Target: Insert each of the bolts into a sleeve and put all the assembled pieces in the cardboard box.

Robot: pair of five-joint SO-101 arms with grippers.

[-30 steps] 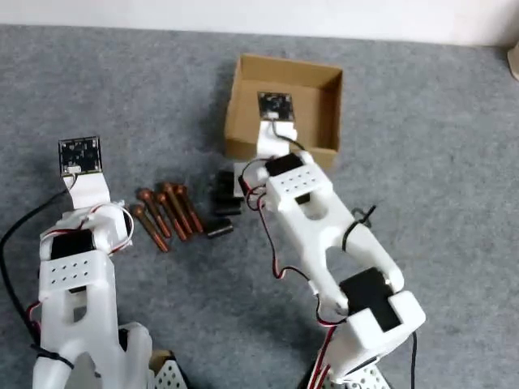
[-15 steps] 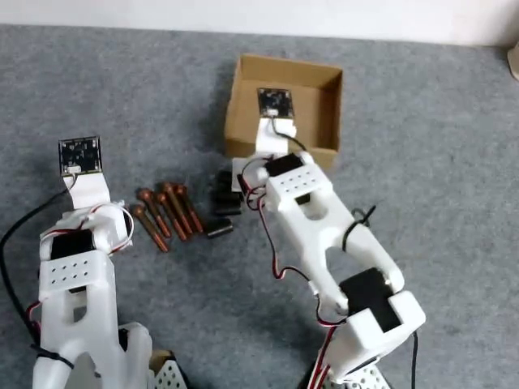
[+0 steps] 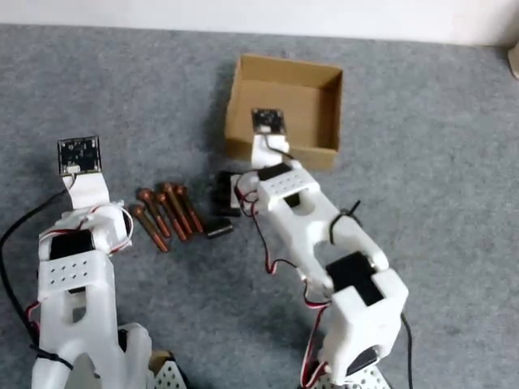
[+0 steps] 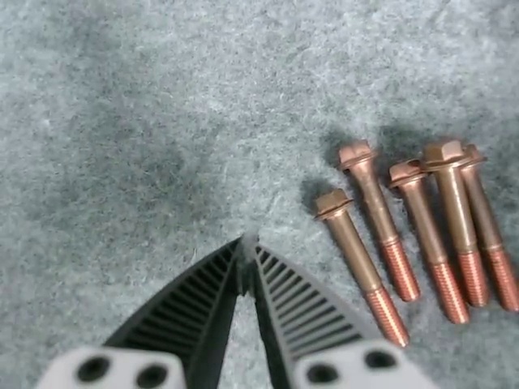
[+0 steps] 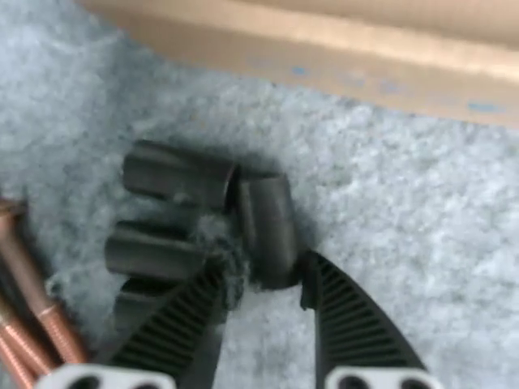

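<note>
Several copper bolts [image 3: 166, 212] lie side by side on the grey carpet, with black sleeves [image 3: 224, 199] just to their right. In the left wrist view my left gripper [image 4: 247, 243] is shut and empty, its tips held above bare carpet beside the bolts [image 4: 409, 235]. My right gripper [image 5: 263, 271] is open and straddles the near end of one black sleeve [image 5: 266, 227], which lies next to two more sleeves [image 5: 174, 174]. The cardboard box [image 3: 312, 81] sits behind the sleeves, and its wall [image 5: 340, 65] stands just beyond them.
One sleeve [image 3: 217, 229] lies apart, nearer the front, by the bolt tips. Bolt shafts [image 5: 28, 312] lie close to my right gripper's side. Open carpet spreads to the right of the box and in front of the bolts.
The right arm has come down to the sleeves. The left arm has stayed still.
</note>
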